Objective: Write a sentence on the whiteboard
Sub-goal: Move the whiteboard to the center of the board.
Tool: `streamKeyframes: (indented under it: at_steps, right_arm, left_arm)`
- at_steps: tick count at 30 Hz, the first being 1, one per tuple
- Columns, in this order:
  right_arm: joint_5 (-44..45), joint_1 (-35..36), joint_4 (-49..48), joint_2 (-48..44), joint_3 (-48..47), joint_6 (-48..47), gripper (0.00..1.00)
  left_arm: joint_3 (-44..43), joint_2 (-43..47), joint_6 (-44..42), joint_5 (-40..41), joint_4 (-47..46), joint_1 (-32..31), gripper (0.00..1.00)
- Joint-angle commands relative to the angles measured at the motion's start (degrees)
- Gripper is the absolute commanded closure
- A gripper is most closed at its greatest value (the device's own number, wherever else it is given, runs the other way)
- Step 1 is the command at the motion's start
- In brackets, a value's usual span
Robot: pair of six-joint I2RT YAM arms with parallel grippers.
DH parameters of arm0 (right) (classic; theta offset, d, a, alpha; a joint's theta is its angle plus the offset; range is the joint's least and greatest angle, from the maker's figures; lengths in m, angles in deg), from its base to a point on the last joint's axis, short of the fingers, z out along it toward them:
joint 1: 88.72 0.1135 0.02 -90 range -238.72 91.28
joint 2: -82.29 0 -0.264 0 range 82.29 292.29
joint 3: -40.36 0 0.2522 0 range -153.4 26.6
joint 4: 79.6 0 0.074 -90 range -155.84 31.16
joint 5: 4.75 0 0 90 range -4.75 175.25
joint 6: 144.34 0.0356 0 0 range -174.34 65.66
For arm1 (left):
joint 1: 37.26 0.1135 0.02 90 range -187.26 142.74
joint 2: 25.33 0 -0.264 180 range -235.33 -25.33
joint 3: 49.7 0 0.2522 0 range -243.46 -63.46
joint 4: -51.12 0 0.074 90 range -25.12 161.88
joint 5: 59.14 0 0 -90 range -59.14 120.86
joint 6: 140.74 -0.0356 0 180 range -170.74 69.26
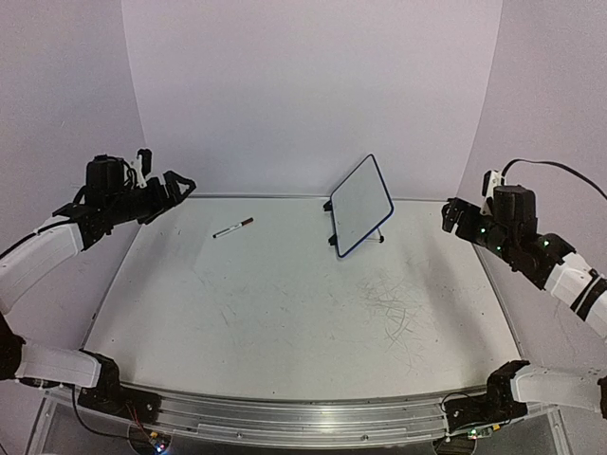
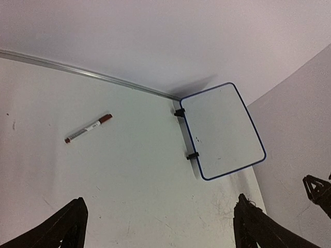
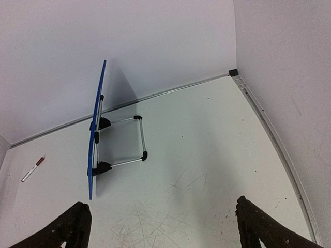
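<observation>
The whiteboard (image 1: 361, 204) with a dark-blue rim stands tilted on its wire stand at the back of the table; its face is blank, no sentence shows. It also shows in the left wrist view (image 2: 221, 130) and edge-on in the right wrist view (image 3: 96, 129). A marker (image 1: 233, 227) with a brown cap lies on the table to the left of the board, also in the left wrist view (image 2: 88, 128) and the right wrist view (image 3: 32, 169). My left gripper (image 1: 180, 185) is open and empty, raised at the far left. My right gripper (image 1: 449, 216) is open and empty, raised at the far right.
The white tabletop (image 1: 285, 313) carries faint grey scuffs right of centre (image 1: 394, 308). A metal rail (image 1: 256, 197) runs along the back edge under the white backdrop. Side walls close in left and right.
</observation>
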Motion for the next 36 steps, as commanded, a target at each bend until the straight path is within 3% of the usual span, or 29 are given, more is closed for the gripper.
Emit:
streamKeyframes:
  at_steps: [1, 10, 18, 23, 26, 30, 36]
  right_arm:
    - [-7.33, 0.11, -3.07, 1.6, -0.11, -1.33, 0.02]
    - [-14.89, 0.12, -6.26, 0.68, 4.14, -0.77, 0.02]
    - [-18.27, 0.15, -6.29, -2.25, 5.05, 1.42, 0.02]
    - [-16.75, 0.18, -6.01, -1.98, 5.01, 1.69, 0.02]
    - [-16.68, 0.19, -5.3, -1.51, 4.59, 1.81, 0.02]
    - [-17.65, 0.14, -4.57, -2.95, 4.17, 2.75, 0.02]
    - [-16.81, 0.17, -2.89, -7.46, 4.47, 3.31, 0.02]
  left_arm:
    - [2.14, -3.47, 0.91, 0.05, -4.36, -7.62, 0.01]
    - [-0.04, -21.16, -4.3, -0.01, -16.55, -18.61, 0.01]
    - [-16.25, -44.92, -22.48, -6.47, -17.4, -24.59, 0.24]
    - [-26.55, -56.24, -28.21, -10.27, -17.4, -25.19, 0.33]
    - [-30.62, -61.69, -36.52, -11.46, -17.4, -25.87, 0.42]
    - [-36.71, -67.77, -44.78, -9.17, -17.25, -25.98, 0.4]
    - [-45.17, -74.19, -50.33, -8.9, -16.57, -25.98, 0.39]
